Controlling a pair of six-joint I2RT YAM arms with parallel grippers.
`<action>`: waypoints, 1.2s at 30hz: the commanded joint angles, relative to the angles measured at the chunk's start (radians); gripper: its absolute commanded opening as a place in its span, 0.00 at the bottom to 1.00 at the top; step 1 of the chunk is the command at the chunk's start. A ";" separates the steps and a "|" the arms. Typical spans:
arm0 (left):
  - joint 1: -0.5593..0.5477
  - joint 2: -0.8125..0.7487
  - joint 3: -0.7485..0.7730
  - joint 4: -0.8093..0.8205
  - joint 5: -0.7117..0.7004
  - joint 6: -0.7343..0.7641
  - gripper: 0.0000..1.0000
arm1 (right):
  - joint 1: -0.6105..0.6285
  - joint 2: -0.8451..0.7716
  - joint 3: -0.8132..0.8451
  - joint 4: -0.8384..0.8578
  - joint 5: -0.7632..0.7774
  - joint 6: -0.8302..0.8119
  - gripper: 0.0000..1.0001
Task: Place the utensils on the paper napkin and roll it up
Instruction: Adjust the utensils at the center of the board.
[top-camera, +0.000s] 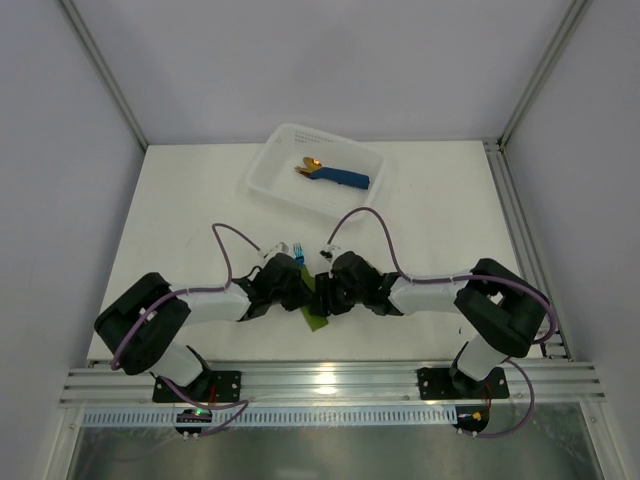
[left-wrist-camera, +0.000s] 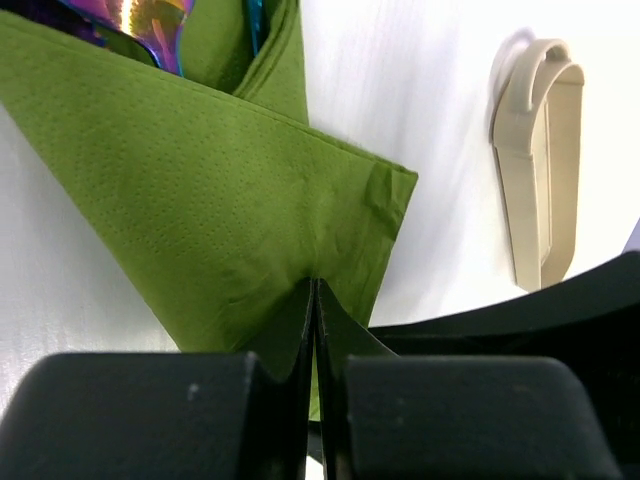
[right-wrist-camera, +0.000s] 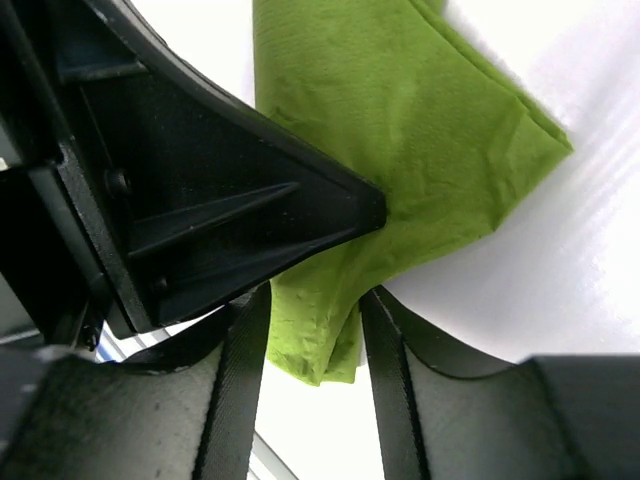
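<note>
Left claw (left-wrist-camera: 315, 290) pinching paper napkin (left-wrist-camera: 230, 200), utensils (top-camera: 289, 248) lying near-to-far, tips away

olive-green napkin (left-wrist-camera: 230, 200), iridescent purple-blue utensils (left-wrist-camera: 150, 22)

No legible text, labels or numbers anywhere

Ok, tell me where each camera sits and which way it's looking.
Top external: above and behind the arm bases, looking down at the white table; both arms show, with the left claw and right claw at the olive-green paper napkin.
Left wrist: on the left arm, looking along the shut left claw pinching the napkin, iridescent metal utensils beyond.
Right wrist: on the right arm, looking past the right claw, which straddles the napkin.
Shared: every view shows the napkin.
</note>
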 joint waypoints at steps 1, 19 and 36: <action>-0.003 0.008 0.026 0.009 -0.023 0.013 0.00 | 0.028 0.084 -0.018 -0.125 0.126 -0.039 0.45; -0.002 0.008 0.012 0.027 -0.023 0.010 0.00 | 0.041 0.190 -0.020 -0.168 0.234 0.015 0.04; 0.000 -0.246 0.196 -0.353 -0.263 0.182 0.30 | 0.040 0.173 -0.074 -0.018 0.056 0.018 0.04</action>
